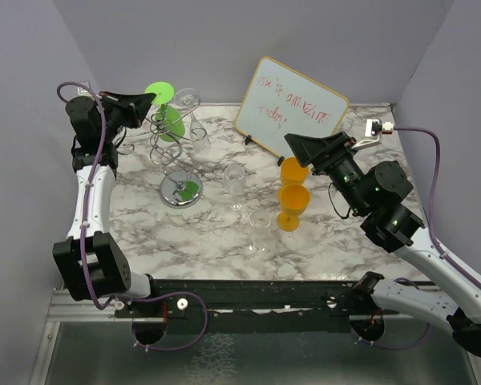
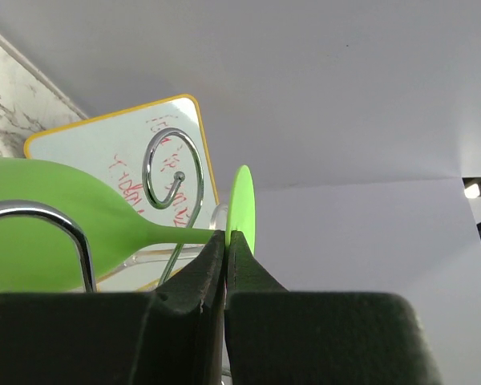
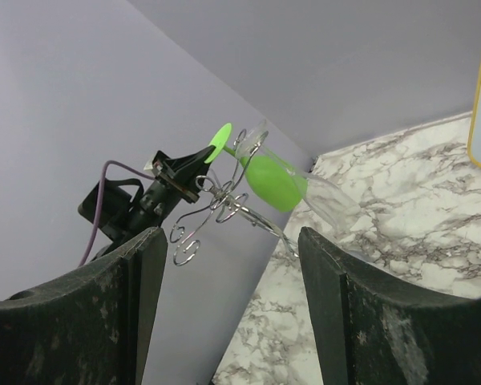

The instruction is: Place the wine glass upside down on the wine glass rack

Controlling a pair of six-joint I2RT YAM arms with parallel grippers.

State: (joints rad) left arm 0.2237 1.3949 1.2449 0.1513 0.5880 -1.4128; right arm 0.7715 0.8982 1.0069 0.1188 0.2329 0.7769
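Up top, we see our left gripper (image 1: 148, 100) at the far left holding the green wine glass (image 1: 170, 120), tilted with its foot up, among the curly arms of the wine glass rack (image 1: 167, 148). On the left wrist, its fingers (image 2: 200, 281) pinch the stem (image 2: 184, 233) right beside the foot (image 2: 241, 210), and the bowl lies off to their left. From the right wrist, our right gripper (image 3: 228, 241) is open, empty and well apart from the glass.

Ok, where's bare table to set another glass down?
Bare: the near-left marble between the rack's disc base and the front edge, and the near-right patch between the orange glasses and the right arm. Crowded: the middle, where clear glasses and orange ones stand close.
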